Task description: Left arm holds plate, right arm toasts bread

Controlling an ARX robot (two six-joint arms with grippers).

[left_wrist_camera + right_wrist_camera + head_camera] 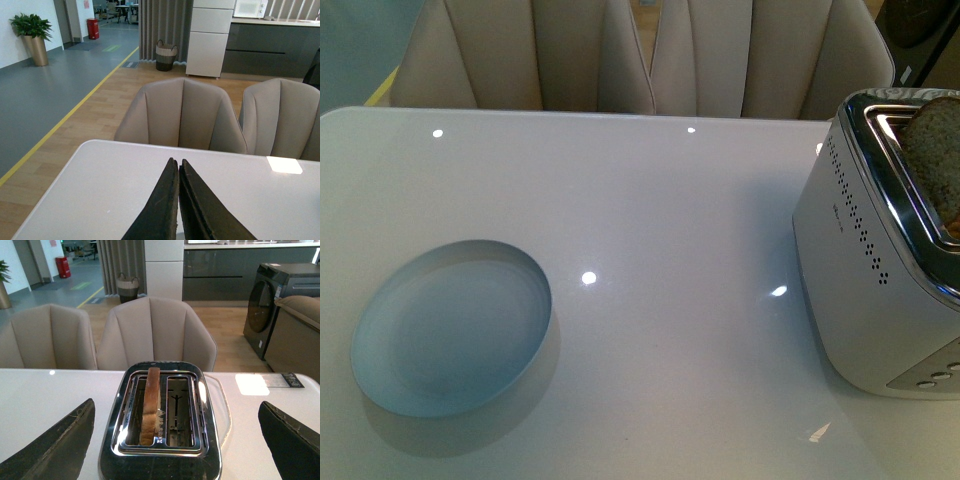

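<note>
The pale blue plate (450, 328) lies empty on the white table at the front left. The bread (935, 150) stands upright in a slot of the silver toaster (875, 260) at the right edge; in the right wrist view the bread (150, 405) sits in one of the two slots of the toaster (160, 420), the other slot is empty. My right gripper (175, 440) is open, its fingers wide apart on either side of the toaster, above it. My left gripper (177, 172) is shut on nothing, above the table. Neither arm shows in the front view.
Beige chairs (620, 55) stand behind the table's far edge. The toaster's buttons (935, 378) face the front. The white table (670, 230) spreads between plate and toaster.
</note>
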